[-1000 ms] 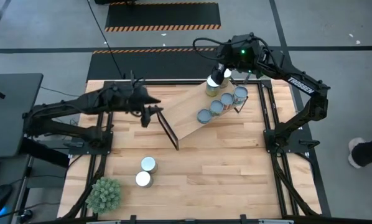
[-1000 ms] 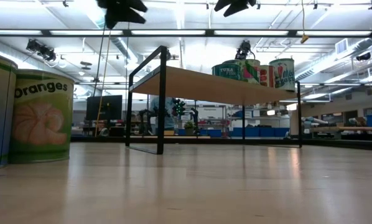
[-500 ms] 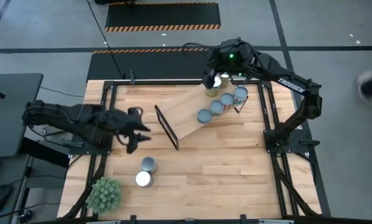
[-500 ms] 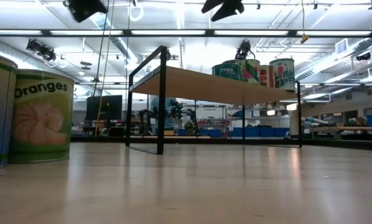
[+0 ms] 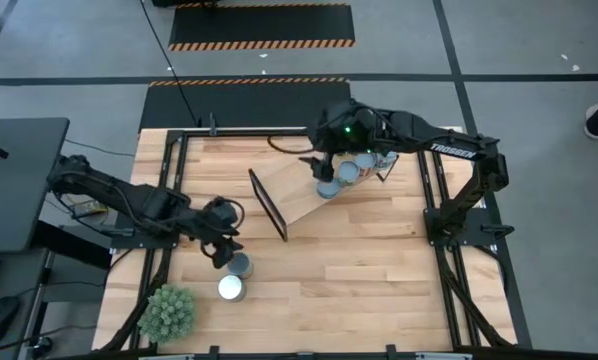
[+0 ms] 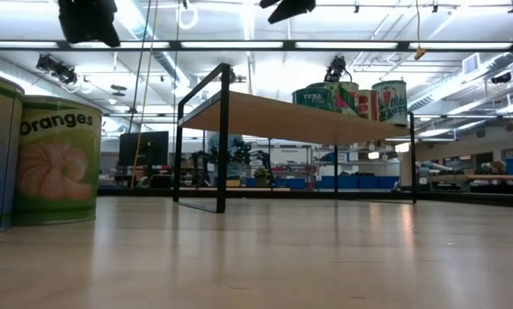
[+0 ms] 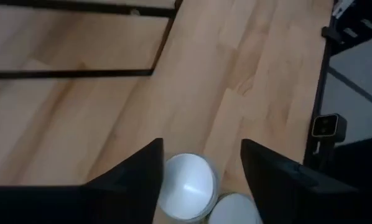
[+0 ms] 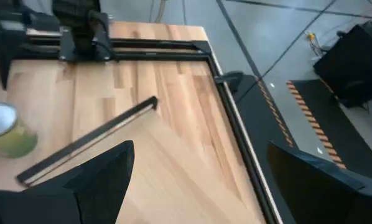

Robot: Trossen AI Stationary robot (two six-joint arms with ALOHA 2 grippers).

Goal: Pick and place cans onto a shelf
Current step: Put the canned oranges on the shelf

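While my left gripper (image 7: 201, 163) hangs half open over a can (image 7: 185, 186), its neighbour can (image 7: 234, 209), touching it, could be knocked over if I descend off-centre.

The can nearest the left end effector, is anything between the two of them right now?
Nothing visible. The left end effector hangs open directly over that can, fingers to either side of its pale top. A second can sits close beside it.
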